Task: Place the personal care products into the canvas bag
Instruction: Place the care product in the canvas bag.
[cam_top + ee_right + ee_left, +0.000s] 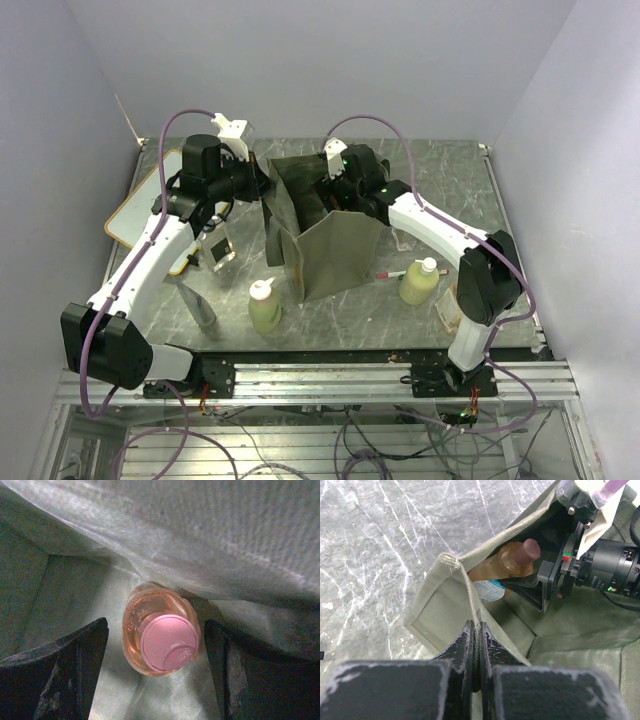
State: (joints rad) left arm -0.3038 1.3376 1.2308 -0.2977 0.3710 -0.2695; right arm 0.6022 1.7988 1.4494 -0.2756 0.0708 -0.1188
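Note:
The olive canvas bag (335, 250) stands open mid-table. My left gripper (475, 625) is shut on the bag's left rim (451, 562), with the fabric edge pinched between its jaws. My right gripper (156, 630) reaches down inside the bag and stands open. A slim orange bottle (167, 642) with a pink cap leans upright between its fingers, with a gap on each side. The same orange bottle (507, 565) shows in the left wrist view against the bag's wall. Two yellow-green bottles (265, 306) (420, 281) stand on the table in front of the bag.
A grey tube (197, 300) lies left of the bag and a pen (390, 274) to its right. A wood-framed whiteboard (135, 205) lies at the far left under the left arm. A small amber container (447, 305) sits behind the right arm's base.

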